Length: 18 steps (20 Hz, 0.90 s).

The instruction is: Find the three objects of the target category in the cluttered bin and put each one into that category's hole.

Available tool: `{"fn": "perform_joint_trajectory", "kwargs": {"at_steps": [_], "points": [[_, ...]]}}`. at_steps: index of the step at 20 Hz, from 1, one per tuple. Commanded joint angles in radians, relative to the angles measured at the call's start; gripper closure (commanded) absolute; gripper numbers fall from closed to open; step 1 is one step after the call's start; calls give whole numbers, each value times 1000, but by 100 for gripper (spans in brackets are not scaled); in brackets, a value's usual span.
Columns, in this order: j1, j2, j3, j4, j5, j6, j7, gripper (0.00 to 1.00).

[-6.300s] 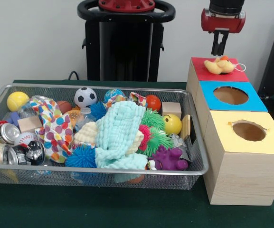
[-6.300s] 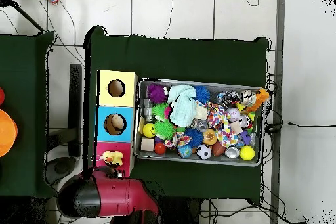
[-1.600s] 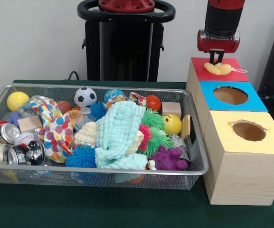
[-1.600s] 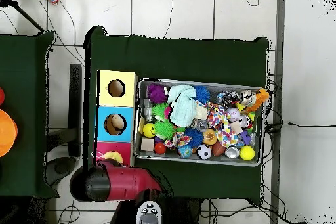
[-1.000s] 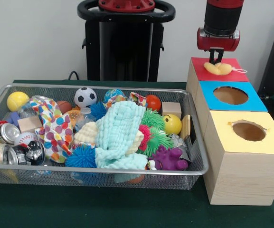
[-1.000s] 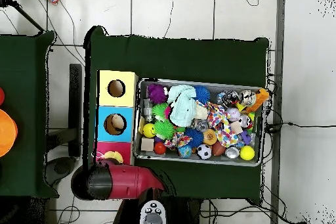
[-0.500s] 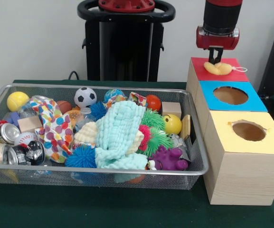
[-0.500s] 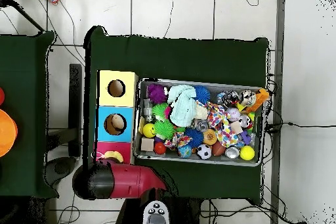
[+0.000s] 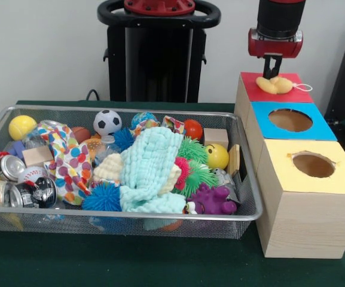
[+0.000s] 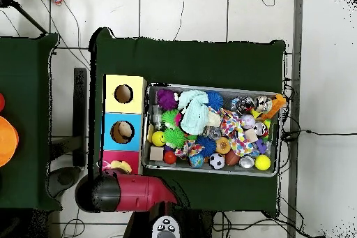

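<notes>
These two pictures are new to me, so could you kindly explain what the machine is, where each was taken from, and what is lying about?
The machine is a red and black robot arm ending in a claw. One picture looks across the table at it; the other looks straight down. On the dark green table stands a wire mesh bin full of balls, cans and cloths. Beside it sit three wooden boxes topped red, blue and yellow. A yellow plush duck lies on the red top. The claw is just above the duck, holding nothing.

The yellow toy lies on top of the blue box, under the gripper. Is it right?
Not quite. The front view shows the yellow toy lying on the red box, not the blue one. The gripper is indeed just above it.
</notes>
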Motion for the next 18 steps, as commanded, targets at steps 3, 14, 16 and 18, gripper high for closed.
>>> {"fn": "perform_joint_trajectory", "kwargs": {"at_steps": [3, 14, 16, 18], "points": [[-12, -17, 42, -104, -2, 121, 106, 100], [-9, -28, 41, -104, -5, 136, 108, 100], [-13, -26, 45, -101, -4, 129, 106, 100], [-16, -28, 46, -99, -2, 131, 105, 100]]}}
